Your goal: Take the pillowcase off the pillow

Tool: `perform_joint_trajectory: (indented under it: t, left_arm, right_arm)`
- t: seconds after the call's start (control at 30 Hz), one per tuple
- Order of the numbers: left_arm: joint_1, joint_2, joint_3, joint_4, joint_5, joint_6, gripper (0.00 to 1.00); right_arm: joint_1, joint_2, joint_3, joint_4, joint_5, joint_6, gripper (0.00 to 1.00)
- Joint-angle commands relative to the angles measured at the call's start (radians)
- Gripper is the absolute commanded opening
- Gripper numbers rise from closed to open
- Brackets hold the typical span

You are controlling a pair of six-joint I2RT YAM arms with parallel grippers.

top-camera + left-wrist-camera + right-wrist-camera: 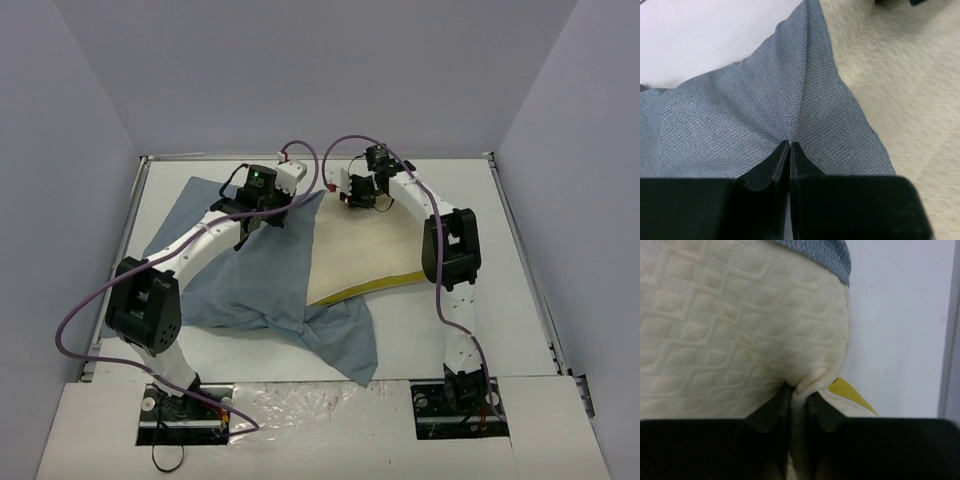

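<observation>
**Q:** Which stage does the figure show?

**A:** The pulling-apart stage, by my reading. On the white table (520, 290), the pillowcase (250, 290) spreads across the left and centre of the top view. The pillow (365, 250) lies centre-right, mostly bared, with its left margin under the cloth. The left gripper (790, 145), jaws pressed together, pinches a raised fold of the pillowcase left of upper centre. The right gripper (799, 390), jaws narrow, clamps a corner of the pillow at its upper edge.

**Q:** What does the next move call for?

**A:** Probably opposed motion: the cloth drawn toward the left of the frame while the pillow corner is anchored or drawn right. Both pinches are small, so either could slip, and a steady, low pull seems wise. How much of the pillow sits inside the sack cannot be told from above.

**Q:** And how do the two look?

**A:** The pillowcase is grey-blue, coarse-woven and rumpled, with one flap trailing toward the lower centre. Only its plain face shows. The pillow is cream with a quilted diamond-and-square relief and lies flat. A yellow edge band (370, 285) runs along its lower side and also shows just beside the right gripper's fingers in the wrist view.
</observation>
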Motion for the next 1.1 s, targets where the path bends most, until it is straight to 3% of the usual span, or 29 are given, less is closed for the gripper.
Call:
perform_joint_trajectory:
  t: [0.0,0.17,0.27,0.5,0.67,0.8,0.87,0.93,0.97,1.0,1.07]
  left_arm:
    - [0.003,-0.072,-0.012,0.048,-0.021,-0.026,0.02]
    - [0.020,-0.103,-0.032,0.074,-0.044,-0.069,0.02]
    - [0.050,-0.144,-0.047,0.103,-0.050,-0.109,0.02]
    - [0.171,-0.247,-0.086,0.203,0.034,-0.290,0.02]
    - [0.207,-0.301,-0.101,0.259,0.077,-0.365,0.02]
    - [0.266,-0.307,-0.121,0.233,0.013,-0.352,0.02]
    - [0.372,-0.296,-0.167,0.255,0.013,-0.402,0.02]
    - [0.455,-0.287,-0.207,0.305,0.046,-0.478,0.02]
    - [0.546,-0.284,-0.243,0.319,0.054,-0.496,0.02]
    - [0.579,-0.278,-0.257,0.328,0.057,-0.503,0.02]
    - [0.630,-0.270,-0.271,0.328,0.056,-0.497,0.02]
  right_arm:
    - [-0.010,0.035,-0.004,-0.106,0.043,-0.009,0.01]
    - [-0.045,-0.111,-0.030,-0.092,-0.029,0.081,0.00]
    - [-0.069,-0.279,-0.044,-0.083,-0.108,0.153,0.00]
    - [-0.070,-0.614,-0.004,-0.076,-0.091,0.255,0.00]
    - [-0.036,-0.839,-0.174,-0.033,-0.059,0.223,0.00]
    - [-0.048,-0.994,-0.350,0.006,0.059,0.170,0.00]
    - [-0.097,-1.046,-0.393,0.041,0.079,0.172,0.00]
    - [-0.229,-1.079,-0.427,0.062,0.038,0.204,0.00]
    - [-0.276,-1.088,-0.433,0.067,-0.021,0.212,0.00]
    - [-0.368,-1.099,-0.449,0.069,-0.054,0.218,0.00]
    - [-0.437,-1.122,-0.461,0.072,-0.115,0.229,0.00]
